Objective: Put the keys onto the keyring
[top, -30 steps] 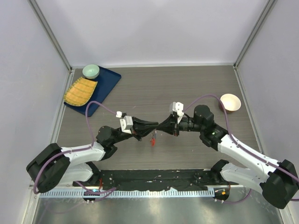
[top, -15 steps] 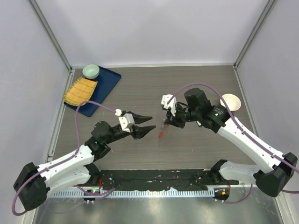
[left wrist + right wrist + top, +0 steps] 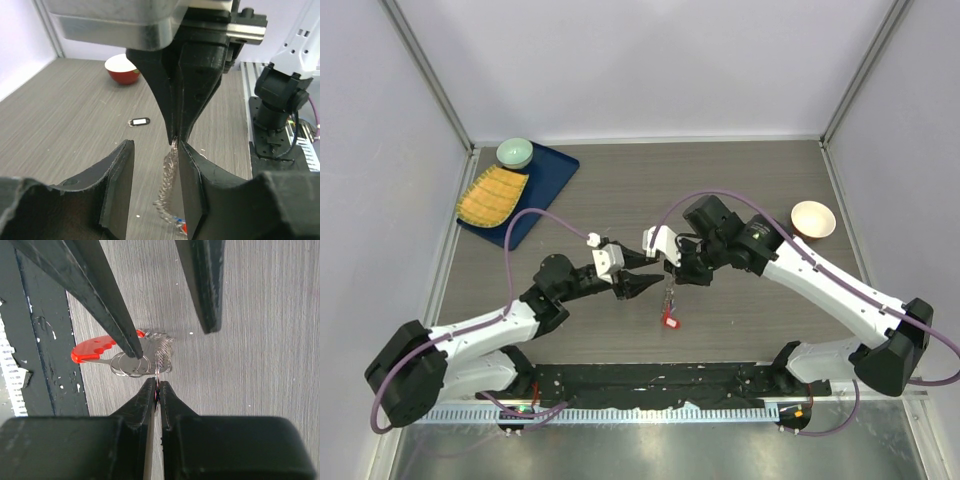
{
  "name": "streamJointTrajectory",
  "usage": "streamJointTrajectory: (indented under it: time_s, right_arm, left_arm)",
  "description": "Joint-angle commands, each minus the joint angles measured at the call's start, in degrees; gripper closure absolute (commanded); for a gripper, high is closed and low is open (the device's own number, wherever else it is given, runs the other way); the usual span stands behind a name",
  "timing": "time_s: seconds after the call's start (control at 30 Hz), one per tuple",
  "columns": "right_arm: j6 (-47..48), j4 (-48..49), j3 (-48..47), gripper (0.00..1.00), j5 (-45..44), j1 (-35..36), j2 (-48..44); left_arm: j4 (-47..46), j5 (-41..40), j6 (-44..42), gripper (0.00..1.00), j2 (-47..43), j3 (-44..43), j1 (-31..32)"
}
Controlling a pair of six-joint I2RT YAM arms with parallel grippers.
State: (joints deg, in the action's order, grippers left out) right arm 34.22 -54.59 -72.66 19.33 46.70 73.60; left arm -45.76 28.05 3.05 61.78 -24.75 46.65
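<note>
The keyring [image 3: 669, 305], a pale coiled chain with rings, hangs from my right gripper [image 3: 669, 276], which is shut on its top ring [image 3: 157, 374]. A red tag [image 3: 670, 321] dangles at its lower end, with a bit of blue [image 3: 176, 219] beside it. In the right wrist view the red tag [image 3: 93, 350] and silver rings [image 3: 130, 364] lie beyond the pinch. I cannot pick out the keys in that bunch. My left gripper [image 3: 642, 273] is open, and the chain [image 3: 167, 187] hangs between its pads, close to the right pad [image 3: 192, 192].
A blue tray [image 3: 548, 188] at the back left carries a green bowl [image 3: 514, 152] and a yellow cloth [image 3: 492, 195]. A bowl [image 3: 812, 218] stands at the right. A small black fob [image 3: 139, 121] lies on the table. A black rail [image 3: 660, 380] runs along the near edge.
My left gripper has opened and let go, drawn back, then come up to the chain again. The right arm turned its gripper, and the keyring now hangs lower from it alone.
</note>
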Motion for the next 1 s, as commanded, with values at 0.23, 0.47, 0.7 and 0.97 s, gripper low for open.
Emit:
streamJointTrajectory:
  time_s: [0.23, 0.47, 0.7, 0.97]
  right_arm:
    - [1.91, 2.29, -1.69, 0.99, 1.15, 1.03, -1.8]
    - [1.99, 2.82, -1.34, 0.99, 1.15, 1.38, -1.97]
    - [2.08, 3.26, -1.16, 0.99, 1.32, 1.55, -2.06]
    - [2.08, 3.52, -0.99, 0.99, 1.5, 1.73, -1.97]
  left_arm:
    - [-11.8, 9.04, 4.33, 0.62, 6.42, -0.47, 0.19]
    - [-11.99, 10.35, 5.21, 0.74, 8.27, -1.52, 0.19]
    - [-11.2, 10.88, 5.65, 0.81, 8.89, -2.05, 0.19]
    - [-8.91, 11.32, 5.65, 0.82, 9.32, -3.2, 0.19]
